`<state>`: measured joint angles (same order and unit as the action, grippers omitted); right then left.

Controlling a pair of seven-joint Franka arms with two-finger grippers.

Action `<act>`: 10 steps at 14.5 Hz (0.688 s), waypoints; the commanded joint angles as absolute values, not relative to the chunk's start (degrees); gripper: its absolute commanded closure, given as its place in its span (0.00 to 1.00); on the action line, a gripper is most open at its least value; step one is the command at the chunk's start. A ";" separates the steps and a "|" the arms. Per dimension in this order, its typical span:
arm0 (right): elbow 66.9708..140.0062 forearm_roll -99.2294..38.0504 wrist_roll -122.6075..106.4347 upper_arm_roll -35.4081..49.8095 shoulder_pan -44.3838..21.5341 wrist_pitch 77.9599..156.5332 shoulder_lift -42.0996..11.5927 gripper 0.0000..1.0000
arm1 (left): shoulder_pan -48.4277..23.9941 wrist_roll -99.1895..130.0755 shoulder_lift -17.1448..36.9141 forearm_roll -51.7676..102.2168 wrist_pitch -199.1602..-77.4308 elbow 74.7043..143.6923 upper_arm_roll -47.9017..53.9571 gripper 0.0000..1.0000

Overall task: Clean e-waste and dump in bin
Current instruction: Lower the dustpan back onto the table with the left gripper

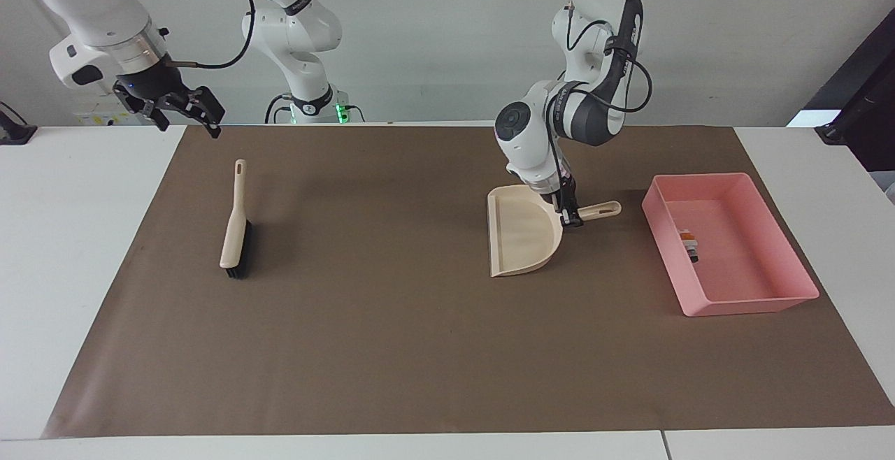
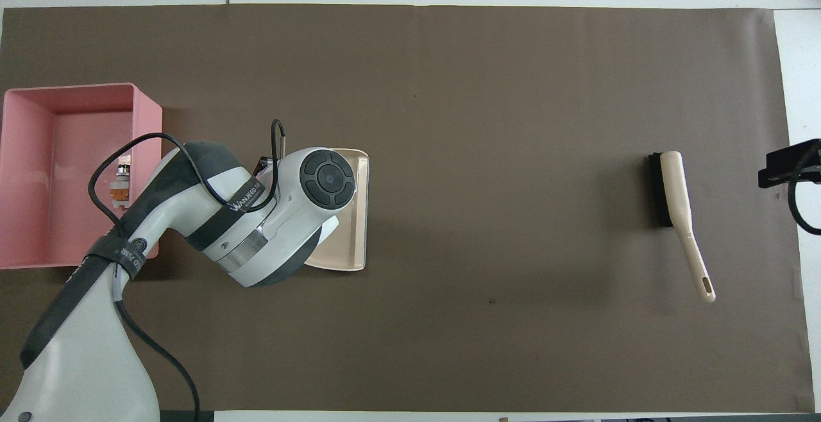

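We see a white table (image 1: 91, 250) covered almost wholly by a brown mat (image 1: 391, 348). On the mat lie a brush (image 1: 234, 226) toward the right arm's end, a beige dustpan (image 1: 521, 233) near the middle, and a pink bin (image 1: 769, 303) toward the left arm's end. The dustpan sits near the bin but apart from it, its handle pointing toward the bin.

Bin (image 1: 734, 306): smooth pink plastic, slight gloss. Dustpan (image 1: 521, 236) beside bin: beige plastic, smooth. Brush (image 1: 233, 233): beige plastic handle, black bristles. Mat (image 1: 391, 348) under bin: matt brown, paper-like. Arm shells: glossy white.
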<state>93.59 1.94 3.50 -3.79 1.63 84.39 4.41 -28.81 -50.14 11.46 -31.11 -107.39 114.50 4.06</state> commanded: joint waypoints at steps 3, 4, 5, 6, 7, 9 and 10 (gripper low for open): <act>90.09 2.72 0.44 -3.60 0.36 81.39 3.52 0.01 | -29.98 -49.83 9.23 -29.88 -106.27 115.49 3.08 0.11; 90.00 2.90 0.61 -3.60 -0.43 81.39 3.52 0.01 | -29.45 -48.96 7.84 -29.62 -105.91 115.49 2.99 0.09; 90.09 2.90 0.88 -3.60 -0.70 81.73 3.52 0.01 | -27.96 -45.13 6.60 -29.62 -104.43 115.49 2.99 0.01; 90.09 2.81 1.75 -3.60 -0.88 82.09 3.52 0.01 | -26.38 -40.04 5.72 -28.84 -102.41 115.40 3.16 0.01; 90.17 2.81 3.32 -3.52 -0.88 82.09 3.52 0.01 | -25.76 -34.86 5.28 -27.61 -101.09 115.40 2.99 0.01; 90.26 2.81 4.13 -3.16 -0.88 82.09 3.52 0.01 | -23.84 -26.49 4.40 -26.98 -99.58 115.40 2.81 0.01; 90.26 2.73 4.13 -3.16 -1.05 82.09 3.52 0.01 | -22.43 -24.63 3.79 -25.94 -99.58 115.40 2.81 0.01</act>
